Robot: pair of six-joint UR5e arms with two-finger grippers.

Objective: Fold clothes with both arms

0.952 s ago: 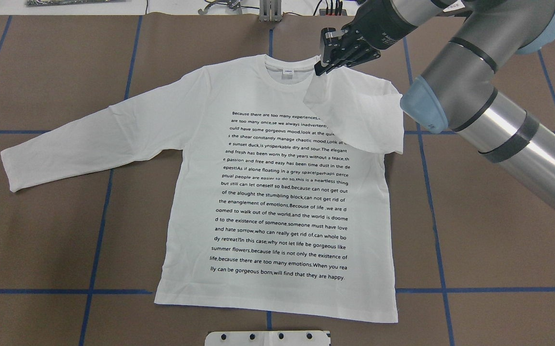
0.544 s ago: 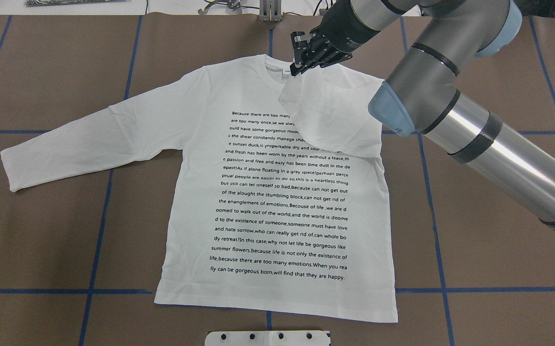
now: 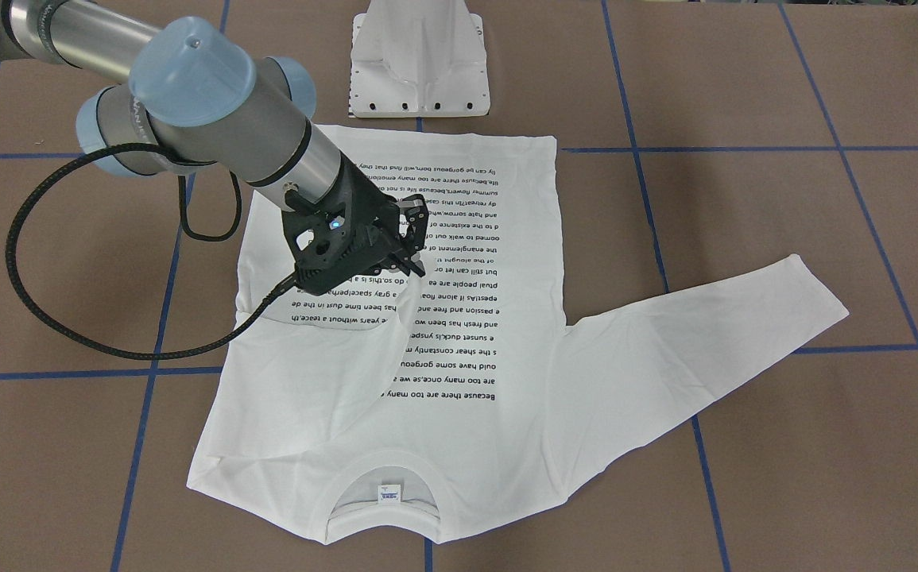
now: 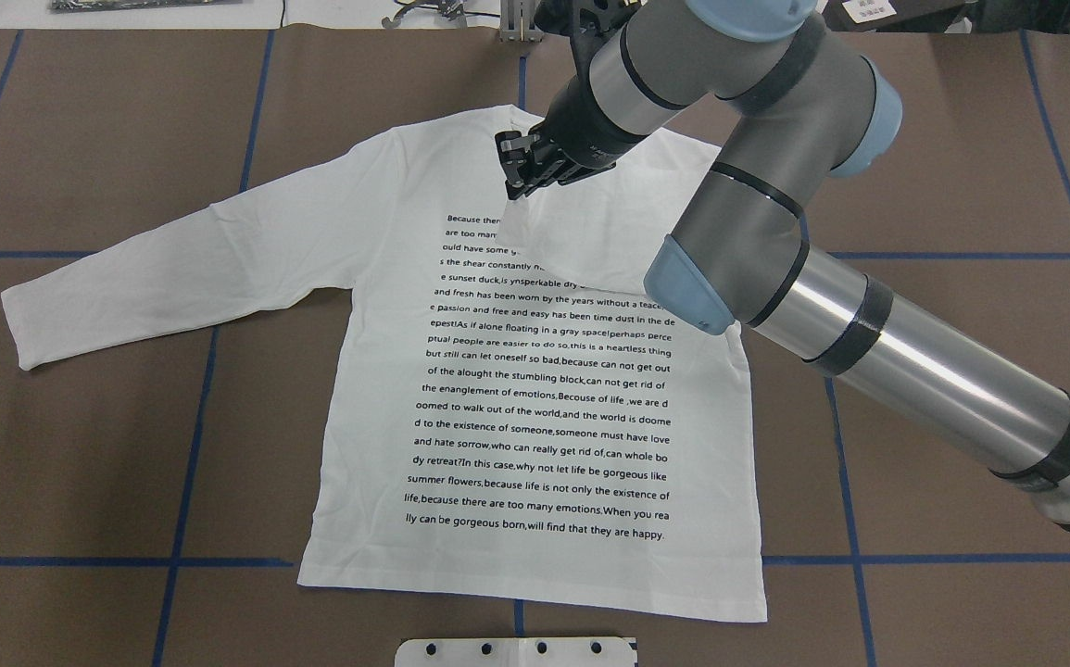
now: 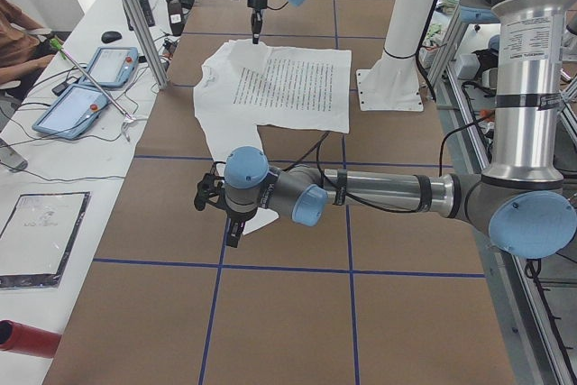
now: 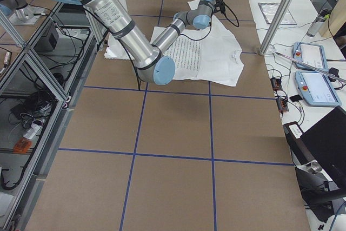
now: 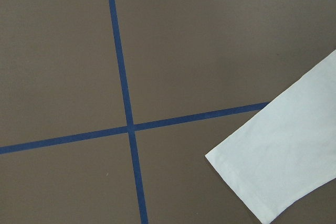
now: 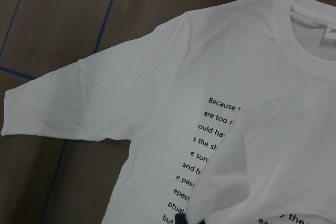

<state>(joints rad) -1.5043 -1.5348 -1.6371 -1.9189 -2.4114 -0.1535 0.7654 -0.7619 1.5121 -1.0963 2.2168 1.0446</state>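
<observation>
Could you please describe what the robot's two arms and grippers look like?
Both arms, the right arm and left arm, are silver and grey tube segments with light-blue joint caps and dark bands. Each ends in a black two-finger gripper: right gripper, left gripper. A black braided cable runs to the right wrist.

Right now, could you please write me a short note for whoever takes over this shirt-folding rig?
Right gripper: shut on the right sleeve, drawn across the chest of the shirt, over part of the text.
Left gripper: above the table near the cuff of the left sleeve; open or shut cannot be told.
Done: right sleeve nearly folded in.
Left to do: set it down, release, fold the outstretched left sleeve, then the body.
</observation>
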